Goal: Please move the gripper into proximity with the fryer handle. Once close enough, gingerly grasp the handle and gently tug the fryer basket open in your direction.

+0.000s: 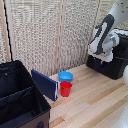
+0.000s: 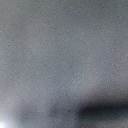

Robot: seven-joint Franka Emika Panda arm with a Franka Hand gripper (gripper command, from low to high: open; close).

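The bulky white arm (image 1: 102, 37) reaches down at the exterior view's right onto the boxy black air fryer (image 1: 114, 67). The white hand of the gripper (image 1: 101, 58) sits low against the fryer's near upper side. Its fingers are hidden, so I cannot tell if they are open or shut. The fryer handle is hidden behind the hand and arm. The basket section cannot be told apart from the rest of the black fryer body. The wrist view is only a grey blur with a dark smear (image 2: 102, 111), very close to a surface.
On the wooden table (image 1: 95, 102) stand a blue bowl (image 1: 65, 76) and a red cup (image 1: 65, 88). A dark blue flat panel (image 1: 45, 84) leans beside them. A large black fabric case (image 1: 20, 97) fills the exterior view's left. A woven screen (image 1: 45, 30) stands behind.
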